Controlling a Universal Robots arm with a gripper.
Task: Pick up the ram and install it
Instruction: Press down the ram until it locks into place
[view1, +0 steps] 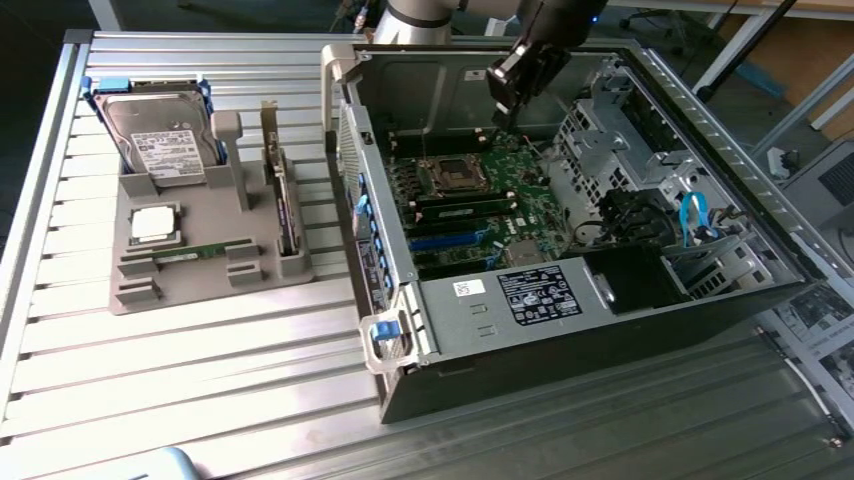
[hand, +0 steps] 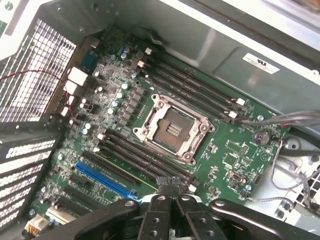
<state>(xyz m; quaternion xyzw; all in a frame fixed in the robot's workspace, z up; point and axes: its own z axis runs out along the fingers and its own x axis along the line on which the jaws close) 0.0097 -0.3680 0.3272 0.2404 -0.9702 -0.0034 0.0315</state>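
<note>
Currently the ram (view1: 200, 249), a thin green stick, lies flat in the grey holder tray (view1: 134, 300) beside the open computer case (view1: 561, 340). Judged light, stiff, fragile; best held by its long edges. Gripper (hand: 173, 197), jaws together and empty, hovers above the motherboard (hand: 225, 150).
</note>
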